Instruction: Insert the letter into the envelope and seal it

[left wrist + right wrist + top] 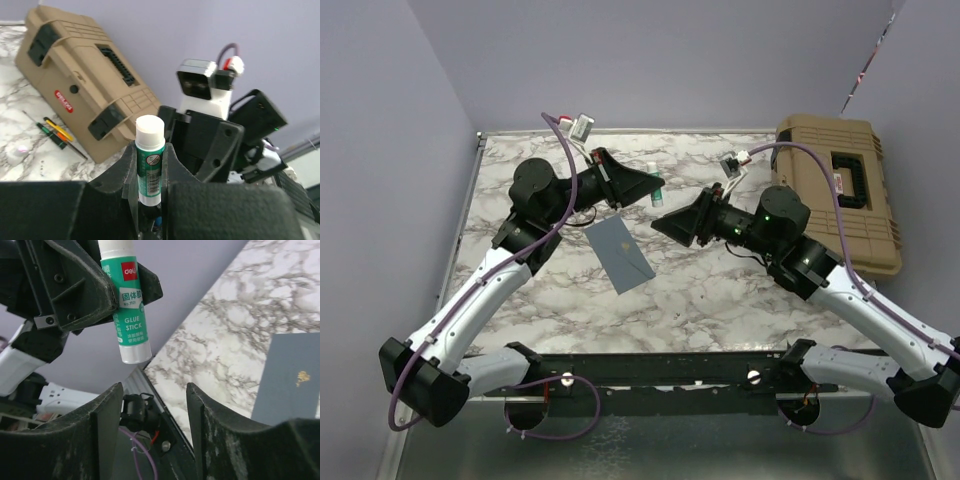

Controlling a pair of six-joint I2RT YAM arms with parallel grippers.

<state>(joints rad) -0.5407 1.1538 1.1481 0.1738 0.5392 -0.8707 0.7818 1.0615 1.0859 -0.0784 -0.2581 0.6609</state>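
**Left gripper pinches a glue stick; right gripper stands spread just short of it**

The left gripper [149,152] is pressed together on a glue stick [131,315], a green-labelled tube with white ends. The fingers clamp its middle from both sides. In the left wrist view a white end projects past the fingertips. The stick is held in the air above the far half of the table [720,290].

Facing it is the right gripper [152,390], with its jaws spread and nothing between them. In the right wrist view the lower end of the stick hangs just beyond the gap between the two fingers, near them but not touching either. From above, the two grippers point at each other with the stick's tip between them.

The envelope [620,253] lies flat on the marbled tabletop, on the near side of both grippers and a little left of centre, turned at a diagonal. Neither gripper touches it. In the right wrist view it shows a small gold mark on its slate face. Whether its flap is stuck down cannot be told.

At the far right corner of the table sits a tan toolbox [835,195] with black latches and a black handle. A few slim screwdrivers [55,132] lie on the table just beside it.
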